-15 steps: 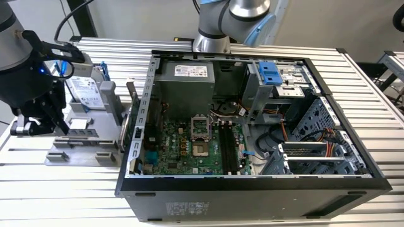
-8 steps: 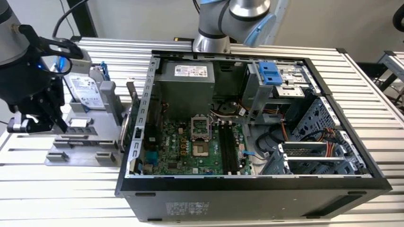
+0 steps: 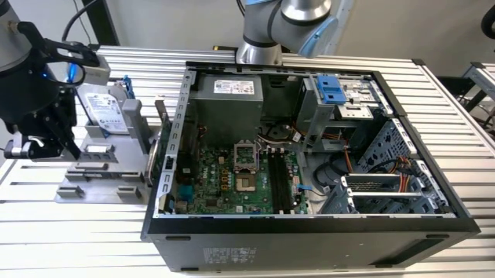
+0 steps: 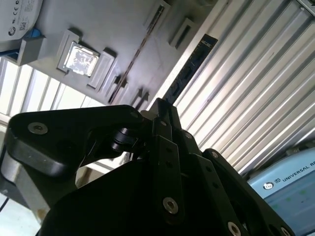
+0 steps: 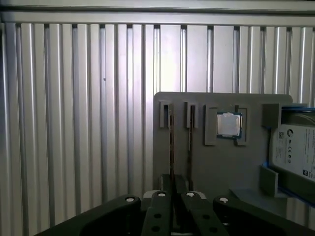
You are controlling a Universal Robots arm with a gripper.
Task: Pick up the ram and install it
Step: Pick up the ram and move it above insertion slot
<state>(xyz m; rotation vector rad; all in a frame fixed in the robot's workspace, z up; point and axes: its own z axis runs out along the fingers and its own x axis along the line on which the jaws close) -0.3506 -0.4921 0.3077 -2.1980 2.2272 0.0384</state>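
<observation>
Gripper [image 3: 43,152] hangs at the exterior view's left, over the near end of the grey fixture [image 3: 93,185], fingers pointing down. In both wrist views the two fingers [image 4: 158,123] meet at the tips, closed on the ram, which sticks out from between them; gripper tip [image 5: 174,183] sits just short of the fixture's slots. The ram [image 5: 171,142] is held above the fixture; the slot nearest the fixture's side edge is empty. In the second wrist view the ram [image 4: 189,69] shows as a dark strip with a row of black chips, running away from the gripper tip [image 4: 160,105]. A second stick [image 5: 189,142] stands edge-on in the neighbouring slot, parallel to the ram. Further along the fixture: a square processor chip [image 5: 229,124] in its recess, then a hard drive [image 3: 106,113] propped upright at the far end. The fixture sits on the slatted metal table [image 3: 69,231]. Just beside it, toward the exterior view's right, the open computer case [image 3: 309,231] lies on its side, with the green motherboard [image 3: 224,179] inside and its black memory slots [image 3: 280,179] unfilled, well apart from the ram. A light-blue drive bracket [image 3: 328,88] sits at the case's far end.
</observation>
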